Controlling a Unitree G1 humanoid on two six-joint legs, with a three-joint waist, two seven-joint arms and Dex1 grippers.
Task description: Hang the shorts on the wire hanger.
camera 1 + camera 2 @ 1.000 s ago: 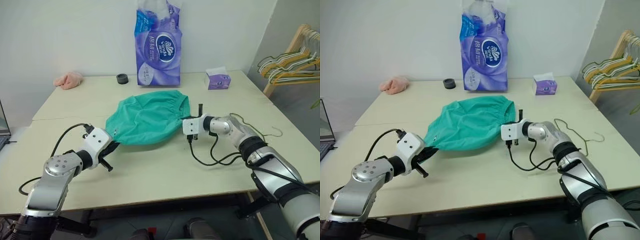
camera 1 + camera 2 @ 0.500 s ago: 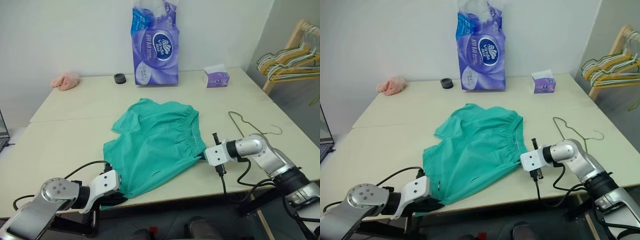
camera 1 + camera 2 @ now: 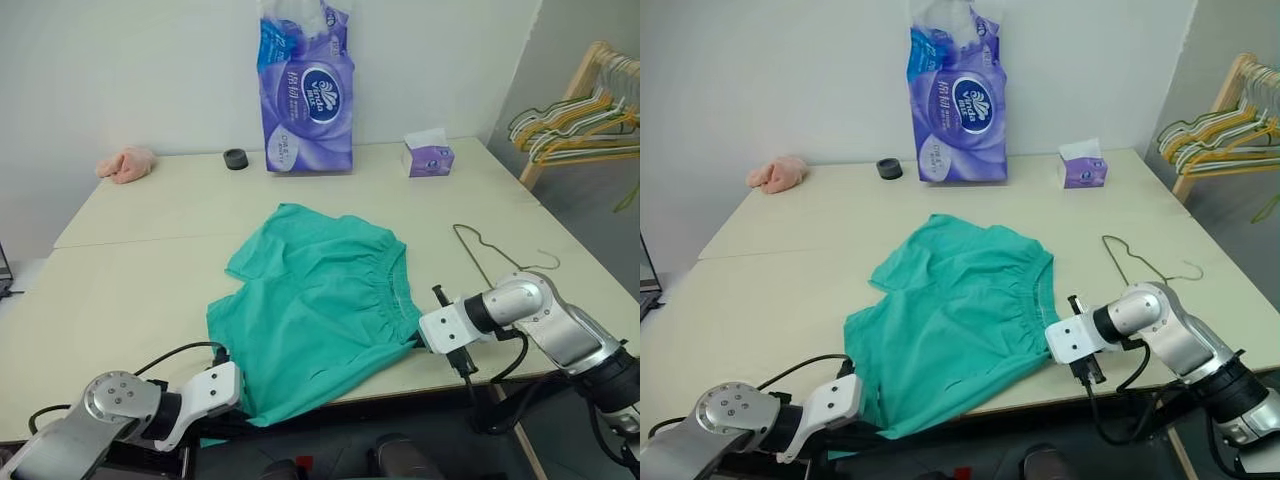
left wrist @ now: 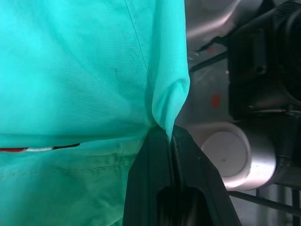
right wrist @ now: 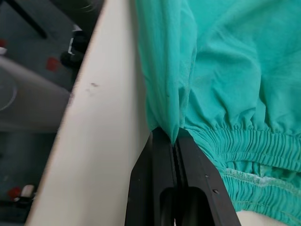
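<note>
You get two head views looking down over the counter point(image 3: 130, 250) – each wrist view sits tight against the shorts point(image 3: 320, 300) – shared cloth

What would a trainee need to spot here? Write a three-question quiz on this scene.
1. True or false: both end effectors are shut on the shorts.
2. The wire hanger lies: A) inside the shorts, B) on the table to the right of the shorts, C) on the rack.
3. Which part of the shorts does the right end effector pinch?

Key: 1. True; the left end effector pinches a fold at the near table edge. 2. B. 3. Cloth just beside the gathered waistband.
</note>
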